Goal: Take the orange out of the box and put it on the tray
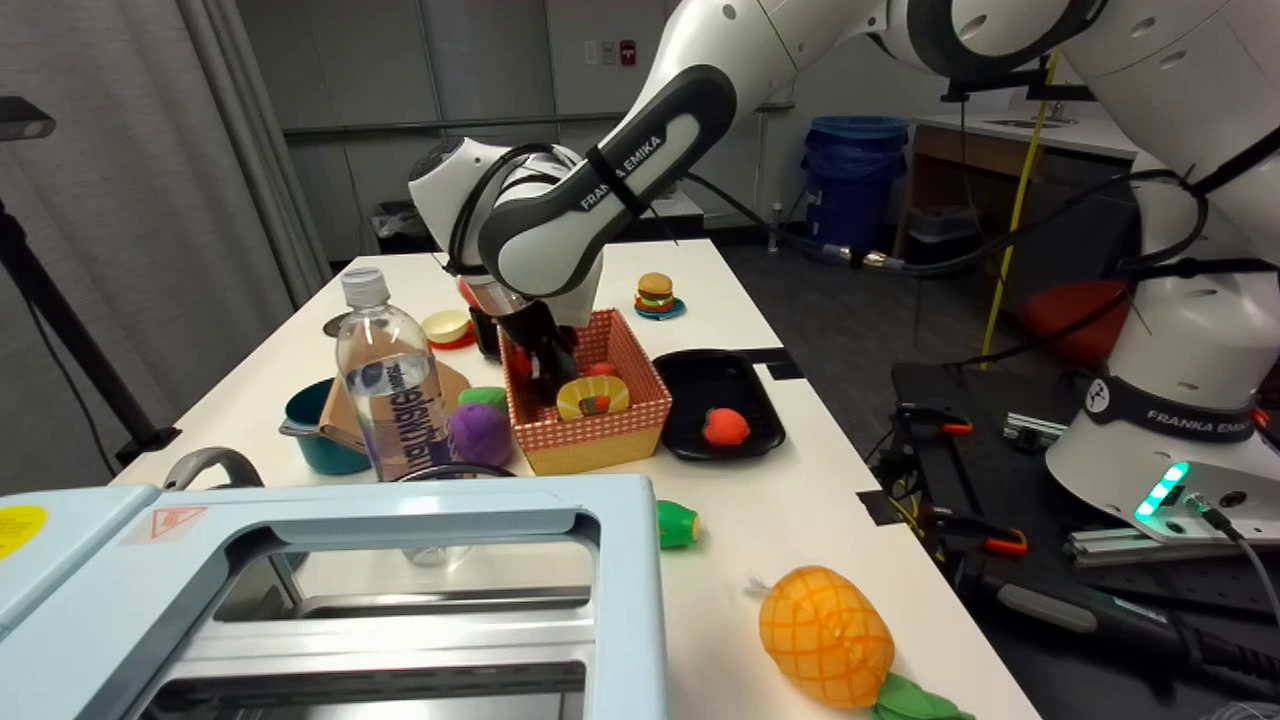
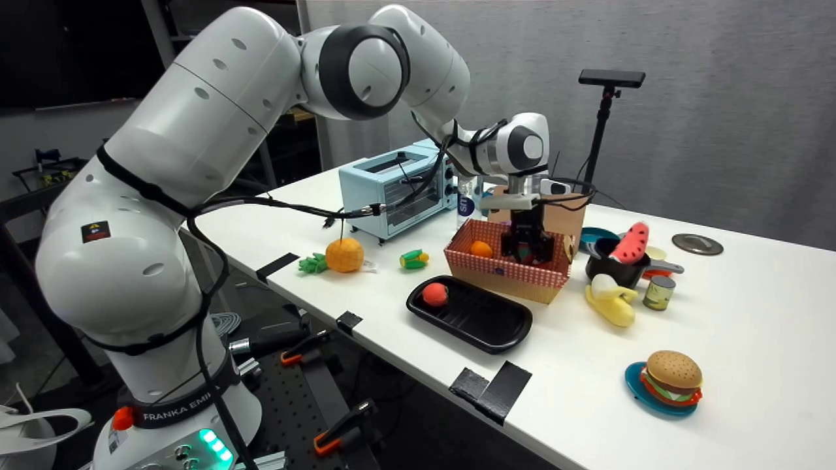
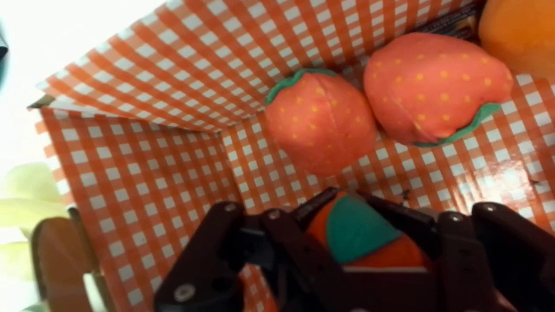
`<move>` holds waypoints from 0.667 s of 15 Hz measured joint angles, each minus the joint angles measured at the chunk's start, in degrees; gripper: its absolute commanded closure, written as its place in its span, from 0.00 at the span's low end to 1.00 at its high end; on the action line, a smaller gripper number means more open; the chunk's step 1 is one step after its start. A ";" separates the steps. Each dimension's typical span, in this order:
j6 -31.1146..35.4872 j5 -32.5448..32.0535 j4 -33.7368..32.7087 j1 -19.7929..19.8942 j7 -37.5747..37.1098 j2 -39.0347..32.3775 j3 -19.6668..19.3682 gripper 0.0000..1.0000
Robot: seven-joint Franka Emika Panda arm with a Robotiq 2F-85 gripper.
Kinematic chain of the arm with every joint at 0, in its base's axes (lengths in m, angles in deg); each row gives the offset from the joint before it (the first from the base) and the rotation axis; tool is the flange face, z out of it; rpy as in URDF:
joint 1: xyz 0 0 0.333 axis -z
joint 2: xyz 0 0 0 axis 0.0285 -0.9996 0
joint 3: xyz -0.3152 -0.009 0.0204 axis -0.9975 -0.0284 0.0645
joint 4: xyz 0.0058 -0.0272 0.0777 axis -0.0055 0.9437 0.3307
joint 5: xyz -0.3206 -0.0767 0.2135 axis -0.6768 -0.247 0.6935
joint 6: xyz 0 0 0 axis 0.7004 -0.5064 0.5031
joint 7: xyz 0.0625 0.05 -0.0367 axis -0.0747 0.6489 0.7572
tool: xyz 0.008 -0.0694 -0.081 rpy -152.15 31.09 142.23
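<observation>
1. In an exterior view, a pale blue oven (image 1: 400, 640) fills the near left, hiding part of the white table (image 1: 720, 610); a water bottle (image 1: 395, 410) stands just beyond it, a toy pineapple (image 1: 828, 637) at near right.
2. A black tray (image 2: 486, 320) lies just beside the checkered box (image 2: 499, 282), on its near side in an exterior view, bearing a red toy fruit (image 2: 435, 294) at its left end.
3. In an exterior view, the orange (image 2: 481, 249) rests inside the box, toward the left end; in the wrist view, a toy strawberry (image 3: 321, 125) lies beside a second strawberry (image 3: 435, 89), the latter nearer the orange.
4. Down inside the box, the claw (image 3: 345, 192) clasps a green-patched red-orange toy (image 3: 362, 234), its fingers (image 3: 399, 210) parted only by the toy's width.
</observation>
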 measured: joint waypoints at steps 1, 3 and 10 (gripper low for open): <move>0.35 0.00 0.18 -0.03 -0.34 0.57 0.07 1.00; 1.48 0.01 1.36 -0.20 -1.35 2.85 0.50 1.00; 8.22 0.05 15.60 -2.56 -7.87 19.10 0.90 1.00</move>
